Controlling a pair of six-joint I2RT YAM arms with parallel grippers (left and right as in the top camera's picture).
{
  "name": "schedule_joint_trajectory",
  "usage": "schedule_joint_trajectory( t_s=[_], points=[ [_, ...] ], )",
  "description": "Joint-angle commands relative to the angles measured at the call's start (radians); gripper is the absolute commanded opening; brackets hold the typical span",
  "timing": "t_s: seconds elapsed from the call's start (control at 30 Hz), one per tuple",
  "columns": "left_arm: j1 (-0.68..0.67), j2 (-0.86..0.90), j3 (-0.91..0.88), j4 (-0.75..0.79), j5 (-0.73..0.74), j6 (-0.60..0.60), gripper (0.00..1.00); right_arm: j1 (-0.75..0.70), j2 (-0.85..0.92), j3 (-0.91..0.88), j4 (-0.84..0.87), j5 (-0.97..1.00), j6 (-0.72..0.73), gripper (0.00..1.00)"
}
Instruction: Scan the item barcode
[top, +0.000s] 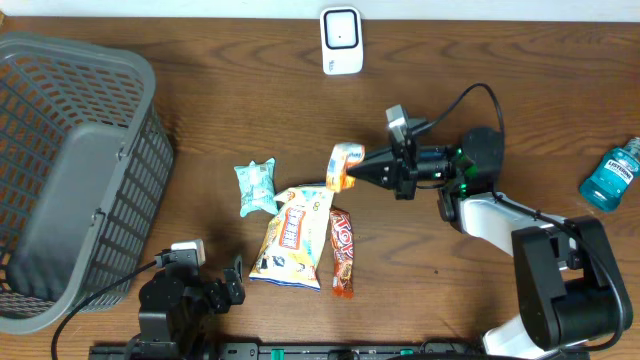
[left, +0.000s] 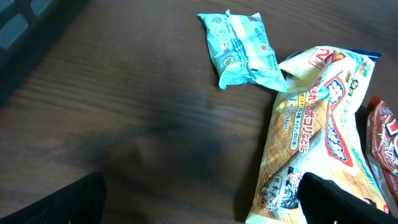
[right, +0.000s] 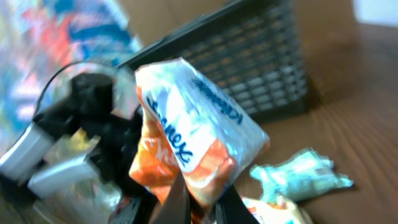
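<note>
Right hand (top: 350, 178): jaws together, clamped on the pack (top: 346, 160). It's an orange and white tissue pack, pinched at its lower edge. In the wrist view the fingers (right: 176, 200) come up from below and the pack (right: 193, 137) stands tilted above them, blue lettering facing the camera. It looks clear of the table (top: 200, 60), but I can't confirm that from overhead.

Landmark = yellow snack bag (top: 293, 238), lying flat mid-table.
- Pack: just past the bag's far right corner, right at the right hand's tips, with the arm trailing off to the right of it.
- Scanner (top: 341, 40): well beyond the bag at the far table edge, well apart from the pack.
- Teal pouch (top: 256, 186): just beside the bag's far left corner; the left wrist view shows pouch (left: 242, 50) and bag (left: 317, 130) touching or nearly so.
- Red bar (top: 342, 252): alongside the bag's right edge.
- Basket (top: 70, 160): far left of the bag.
- Blue bottle (top: 610, 178): far right of the bag, lying down.

Left hand (top: 236, 278): jaws wide apart, holding nothing, touching nothing. It sits just left of the bag's near end. Its fingers (left: 62, 202) show in the bottom corners of its own view, with table and the snack bag's near end between them.
</note>
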Motion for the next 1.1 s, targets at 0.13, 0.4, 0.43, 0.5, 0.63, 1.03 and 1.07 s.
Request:
schedule_joint_trajectory(
  t_s=[0.13,0.4,0.43,0.5,0.63,1.03,1.07],
  points=[
    [-0.004,0.000,-0.018,-0.045,0.006,-0.009,0.98,0.047,0.000,0.001,0.198,-0.105,0.161,0.01],
    [-0.004,0.000,-0.018,-0.045,0.006,-0.009,0.98,0.059,0.000,0.001,0.228,-0.105,0.208,0.01],
    [-0.004,0.000,-0.018,-0.045,0.006,-0.009,0.98,0.059,0.000,0.001,0.228,-0.105,0.213,0.01],
    [-0.004,0.000,-0.018,-0.045,0.006,-0.009,0.98,0.059,0.000,0.001,0.213,-0.105,0.217,0.01],
    [-0.004,0.000,-0.018,-0.045,0.006,-0.009,0.98,0.059,0.000,0.001,0.151,-0.105,0.248,0.01],
    [-0.004,0.000,-0.018,-0.045,0.006,-0.009,0.98,0.059,0.002,-0.007,-0.171,-0.105,0.050,0.01],
    [-0.004,0.000,-0.018,-0.046,0.006,-0.009,0.98,0.059,0.002,-0.007,-0.216,-0.105,0.011,0.01]
  ],
)
